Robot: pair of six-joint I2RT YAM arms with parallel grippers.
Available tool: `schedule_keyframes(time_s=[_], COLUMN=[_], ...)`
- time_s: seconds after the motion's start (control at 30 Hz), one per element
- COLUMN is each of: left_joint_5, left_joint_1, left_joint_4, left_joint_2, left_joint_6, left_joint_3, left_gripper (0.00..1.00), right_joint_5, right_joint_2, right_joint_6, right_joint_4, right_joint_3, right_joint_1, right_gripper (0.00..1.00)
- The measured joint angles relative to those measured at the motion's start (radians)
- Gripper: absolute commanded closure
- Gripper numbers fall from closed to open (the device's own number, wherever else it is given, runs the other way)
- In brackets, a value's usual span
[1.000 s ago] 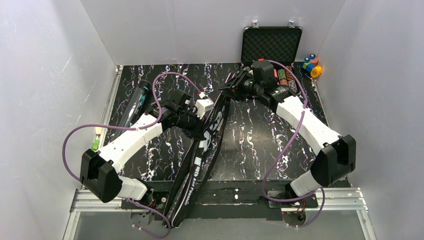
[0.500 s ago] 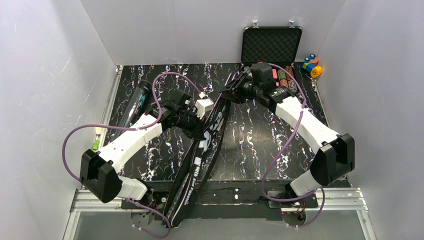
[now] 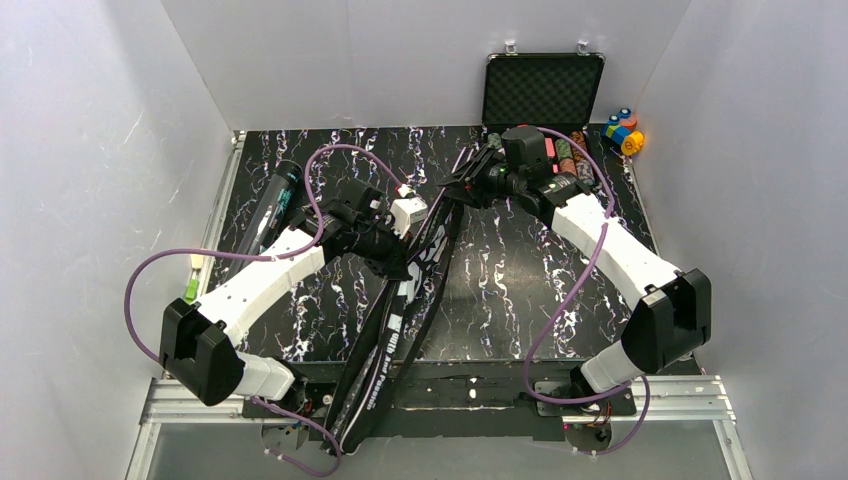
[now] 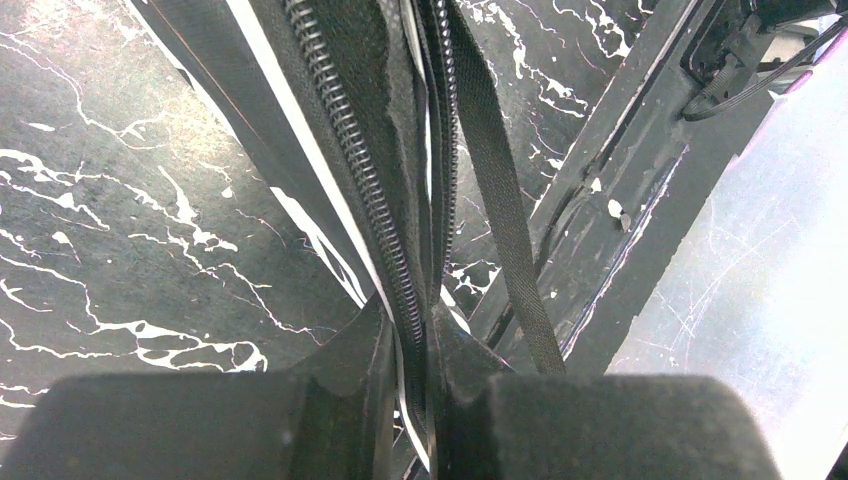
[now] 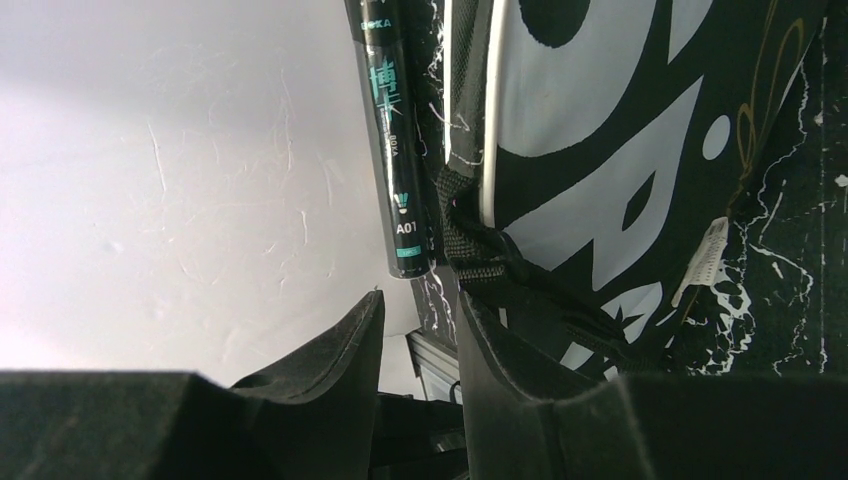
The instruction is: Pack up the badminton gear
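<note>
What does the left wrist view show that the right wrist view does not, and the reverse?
Only left wrist: the left claw pinching the zipper, and a strap. Only right wrist: the black tube, white lettering, and the right claw with jaws apart. Both: the racket bag and the marbled table.

Fingers [image 4: 345, 368] tight on zipper [image 4: 350, 170] of bag [image 4: 375, 90]

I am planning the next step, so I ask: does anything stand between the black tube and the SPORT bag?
Yes. In the top view the left arm and its purple cable lie between the tube and the bag; the left gripper is shut on the bag's zipper edge.
</note>
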Motion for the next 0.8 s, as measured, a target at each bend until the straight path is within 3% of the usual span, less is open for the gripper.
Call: schedule_keyframes(time_s=[0.3,0.57,0.8], left_joint_5=[-0.001,-0.011,-0.018], left_joint_1=[0.0,0.0,0.0], left_joint_4=[-0.002,-0.001,-0.002], left_joint_2=[0.0,-0.005,-0.009], left_joint_6=[0.0,0.002,0.003], left_joint_3=[0.0,0.0,-0.002], left_gripper=[1.0,1.0,1.0], right_joint_5=[0.015,0.015,0.014], right_joint_2=[-0.011,-0.011,-0.011], right_joint_6=[-0.009,-0.01,-0.012], right_joint_4=[-0.012,-0.013,-0.005], right_joint_3=[-0.026,-0.033,-0.045], right_joint_1=[-0.021,-0.044,-0.048], right_gripper=[0.7,0.87,0.93])
